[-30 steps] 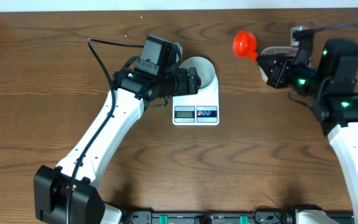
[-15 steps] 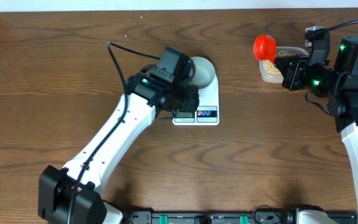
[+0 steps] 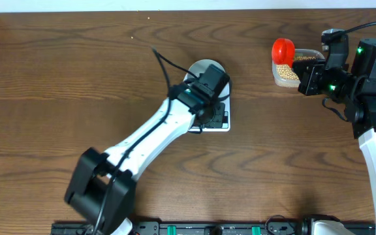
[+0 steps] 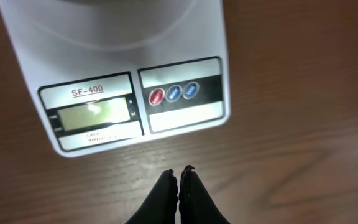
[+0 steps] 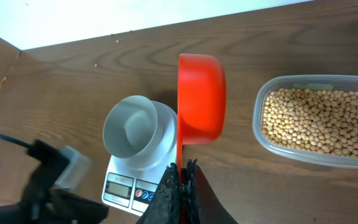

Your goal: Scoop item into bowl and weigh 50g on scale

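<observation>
Left gripper (image 4: 179, 173), closed empty, is hovering over the front panel of the scale (image 4: 185, 118), while right gripper (image 5: 182, 168) is clamping a red scoop (image 5: 201, 99) by the far-edge tub (image 5: 291, 149).

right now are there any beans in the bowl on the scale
No, in the right wrist view the bowl on the scale shows only its bare pale inside; the beans lie in the clear tub.

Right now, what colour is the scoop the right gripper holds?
The scoop is red, clearest in the right wrist view.
</observation>
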{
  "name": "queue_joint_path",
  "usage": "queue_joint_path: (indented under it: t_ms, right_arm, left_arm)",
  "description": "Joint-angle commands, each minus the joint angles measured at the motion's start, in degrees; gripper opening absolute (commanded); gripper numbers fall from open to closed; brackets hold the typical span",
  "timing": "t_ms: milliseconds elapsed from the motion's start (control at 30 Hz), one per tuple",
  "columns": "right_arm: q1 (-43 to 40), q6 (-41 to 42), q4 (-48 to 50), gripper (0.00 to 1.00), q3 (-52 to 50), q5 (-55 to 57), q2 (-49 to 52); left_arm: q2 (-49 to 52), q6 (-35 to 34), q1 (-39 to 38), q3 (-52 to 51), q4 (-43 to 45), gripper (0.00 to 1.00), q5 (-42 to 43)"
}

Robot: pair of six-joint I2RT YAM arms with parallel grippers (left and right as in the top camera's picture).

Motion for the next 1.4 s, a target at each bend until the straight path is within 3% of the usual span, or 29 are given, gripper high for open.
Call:
queue_joint_path:
  t_ms: [0,267,1367]
  right_arm:
    - [-0.3,-1.2,-0.1,0.01,1.2,0.6,-0.3]
    - [-0.3,-1.2,-0.1,0.01,1.2,0.6,-0.3]
    - [-0.2,-0.2,-5.3,0.01,1.2,-1.2,-0.3]
  left_arm:
    - [3.0,-0.2,-0.2,-0.7,1.4,0.07,-3.4]
    - [6.8,5.1,-0.2,-0.7,6.2,0.07,-5.6]
    - [9.5,6.2,-0.2,-0.7,12.1,0.07,-5.6]
